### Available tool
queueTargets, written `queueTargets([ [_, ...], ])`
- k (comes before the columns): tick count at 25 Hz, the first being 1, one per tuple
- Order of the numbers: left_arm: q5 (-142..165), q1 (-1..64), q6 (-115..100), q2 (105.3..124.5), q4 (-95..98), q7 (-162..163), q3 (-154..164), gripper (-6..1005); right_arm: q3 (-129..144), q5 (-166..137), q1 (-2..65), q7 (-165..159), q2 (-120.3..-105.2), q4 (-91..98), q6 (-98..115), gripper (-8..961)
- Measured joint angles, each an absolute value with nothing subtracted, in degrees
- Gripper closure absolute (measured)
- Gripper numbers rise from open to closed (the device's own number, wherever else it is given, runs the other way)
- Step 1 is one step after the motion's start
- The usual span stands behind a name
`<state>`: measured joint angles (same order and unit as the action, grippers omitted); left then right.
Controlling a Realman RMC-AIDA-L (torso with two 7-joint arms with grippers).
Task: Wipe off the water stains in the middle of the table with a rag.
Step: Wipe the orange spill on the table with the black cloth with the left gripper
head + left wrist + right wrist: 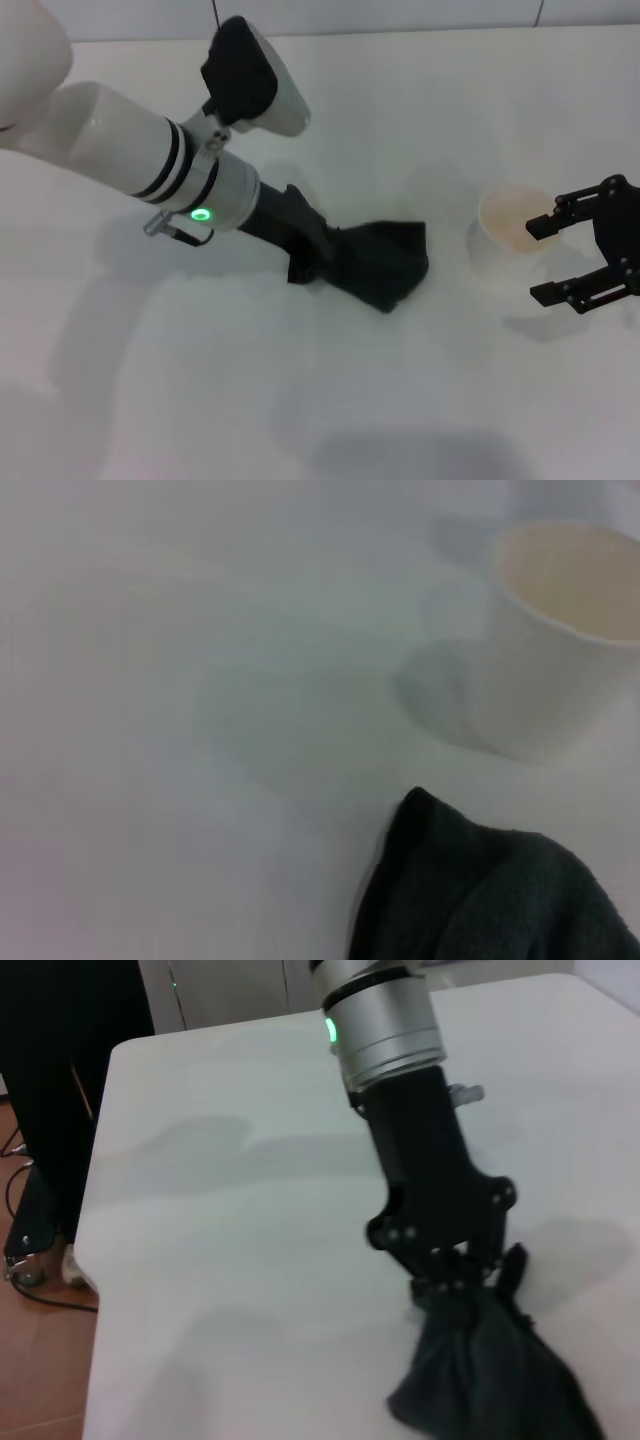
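Observation:
The dark green-black rag (385,262) lies bunched on the white table (300,400) near its middle. My left gripper (318,250) reaches in low from the left and is shut on the rag's near end. The right wrist view shows this gripper (452,1272) pinching the rag (495,1375), which trails away from it onto the tabletop. A corner of the rag (490,905) also shows in the left wrist view. The water stains are hidden. My right gripper (548,260) hovers open at the right, beside the cup, holding nothing.
A translucent whitish cup (513,225) with a pale brownish inside stands upright just right of the rag; it also shows as the cup (565,630) in the left wrist view. The table's edge (95,1260) and the floor beyond it show in the right wrist view.

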<state>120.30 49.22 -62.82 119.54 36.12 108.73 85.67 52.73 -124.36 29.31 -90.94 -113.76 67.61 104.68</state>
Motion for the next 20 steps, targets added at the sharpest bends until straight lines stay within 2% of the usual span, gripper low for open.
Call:
queueTargets([
  [13, 121.6, 49.6, -57.4, 119.44, 34.2, 113.3, 81.3, 937, 52.7, -124.3, 28.8, -90.3, -113.94, 68.1, 105.5, 189],
  [20, 115.3, 51.7, -58.2, 119.7, 34.7, 113.1, 93.8, 937, 52.5, -124.3, 28.8, -90.3, -113.9, 68.3, 105.6, 190],
])
